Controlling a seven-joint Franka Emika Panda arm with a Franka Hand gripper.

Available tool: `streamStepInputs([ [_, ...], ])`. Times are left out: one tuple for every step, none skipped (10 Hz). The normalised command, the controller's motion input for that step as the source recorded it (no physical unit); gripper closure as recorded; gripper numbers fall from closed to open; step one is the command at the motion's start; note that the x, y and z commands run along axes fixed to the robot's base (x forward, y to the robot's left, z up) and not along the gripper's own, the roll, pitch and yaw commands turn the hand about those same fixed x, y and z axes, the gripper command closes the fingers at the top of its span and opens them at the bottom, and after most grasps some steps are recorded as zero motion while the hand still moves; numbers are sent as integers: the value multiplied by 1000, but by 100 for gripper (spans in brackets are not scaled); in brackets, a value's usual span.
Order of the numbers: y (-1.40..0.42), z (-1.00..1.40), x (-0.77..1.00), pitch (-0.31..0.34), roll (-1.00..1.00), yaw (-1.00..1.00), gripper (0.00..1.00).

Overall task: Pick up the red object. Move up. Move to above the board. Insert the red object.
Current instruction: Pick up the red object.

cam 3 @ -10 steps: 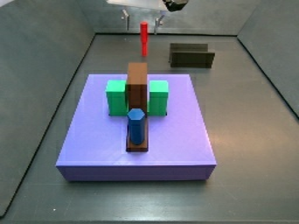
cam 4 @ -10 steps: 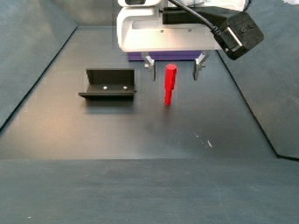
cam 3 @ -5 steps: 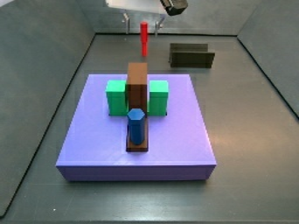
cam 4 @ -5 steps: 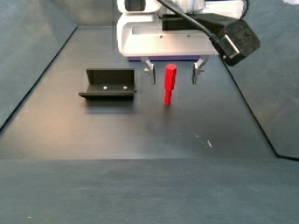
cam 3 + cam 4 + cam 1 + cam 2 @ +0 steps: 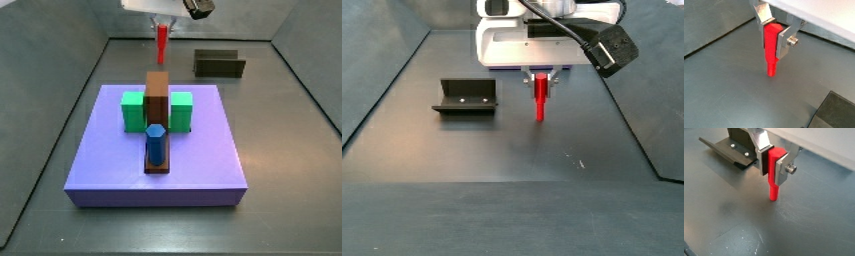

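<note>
The red object (image 5: 162, 42) is a thin red peg standing upright between my gripper's fingers, behind the purple platform. My gripper (image 5: 166, 14) is shut on the peg's upper part. Both wrist views show the silver fingers (image 5: 784, 42) pressed on the red peg (image 5: 771, 52), with its lower end resting on the grey floor; my gripper (image 5: 774, 164) clamps the peg (image 5: 773, 180) the same way. In a side view my gripper (image 5: 540, 72) holds the peg (image 5: 540, 98). The board (image 5: 158, 95) is a brown block on the platform, in front of the gripper.
Green blocks (image 5: 132, 110) flank the board on the purple platform (image 5: 201, 165). A blue hexagonal peg (image 5: 156, 145) stands at the board's near end. The dark fixture (image 5: 465, 97) stands on the floor beside the gripper, and also shows in a side view (image 5: 218, 64) and a wrist view (image 5: 731, 150).
The fingers stood apart on either side of the red peg and have closed onto it. The peg has barely shifted.
</note>
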Motion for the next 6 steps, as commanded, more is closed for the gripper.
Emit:
streamStepInputs([
  [0, 0, 0, 0, 0, 0, 100],
  [0, 0, 0, 0, 0, 0, 100],
  [0, 0, 0, 0, 0, 0, 100],
  [0, 0, 0, 0, 0, 0, 100],
  [0, 0, 0, 0, 0, 0, 100],
  [0, 0, 0, 0, 0, 0, 100],
])
